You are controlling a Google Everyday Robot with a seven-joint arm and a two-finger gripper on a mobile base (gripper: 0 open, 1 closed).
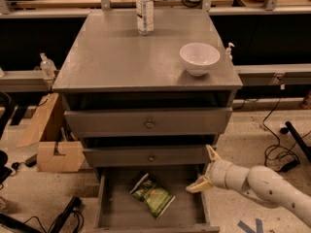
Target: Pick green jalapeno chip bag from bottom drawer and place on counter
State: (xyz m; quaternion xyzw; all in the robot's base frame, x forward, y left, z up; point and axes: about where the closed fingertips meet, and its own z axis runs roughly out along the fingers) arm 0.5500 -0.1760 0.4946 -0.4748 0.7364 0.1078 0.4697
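Note:
The green jalapeno chip bag (152, 194) lies flat in the middle of the pulled-out bottom drawer (112, 210). The grey counter (116, 57) tops the cabinet above it. My gripper (205, 169) comes in from the right on a white arm, at the drawer's right wall and just right of the bag, apart from it. Its two pale fingers are spread wide, one up and one down, and hold nothing.
A white bowl (199, 58) sits at the counter's right front and a water bottle (145, 4) at its back. The two upper drawers (148, 124) are slightly open. A cardboard box (53, 154) and cables lie on the floor to the left, and more cables to the right.

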